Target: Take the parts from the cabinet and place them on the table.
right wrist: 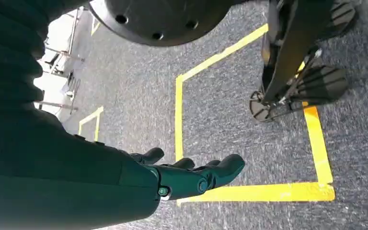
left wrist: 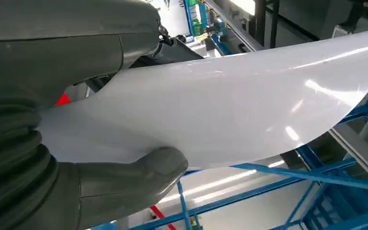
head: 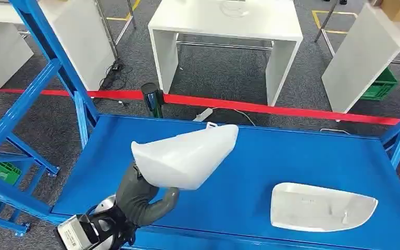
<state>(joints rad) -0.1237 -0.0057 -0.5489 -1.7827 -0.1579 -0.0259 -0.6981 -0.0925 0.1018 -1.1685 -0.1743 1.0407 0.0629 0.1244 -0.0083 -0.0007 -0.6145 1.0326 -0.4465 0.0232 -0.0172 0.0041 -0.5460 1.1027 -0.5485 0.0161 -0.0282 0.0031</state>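
The robot looks down from its head onto a blue shelf (head: 302,156) of a blue metal cabinet frame. Its left hand (head: 140,200) comes up from the near left edge of the shelf and grips a white plastic shell (head: 187,153), a curved, glossy part shaped like a mirror cover. The hand holds the shell's narrower end from below. In the left wrist view the thumb (left wrist: 139,175) presses against the shell's (left wrist: 230,100) lower edge while the fingers close over its upper side. The shell is lifted clear of the shelf, and its long axis runs from the hand away and to the right, widening towards the far end.

A second white part (head: 320,207), flat and dish-like with its hollow side up, lies on the shelf near the front edge, well to the right of the held shell and apart from it. That makes two white parts in all: one in hand, one lying on the shelf.

The right hand (right wrist: 191,175) hangs beside the body over grey carpet marked with yellow tape; its fingers are spread and it holds nothing. Being on that side, it is probably the nearer hand to the second part.

Beyond a red belt barrier stand three white worktops (head: 224,21), the middle one straight ahead.
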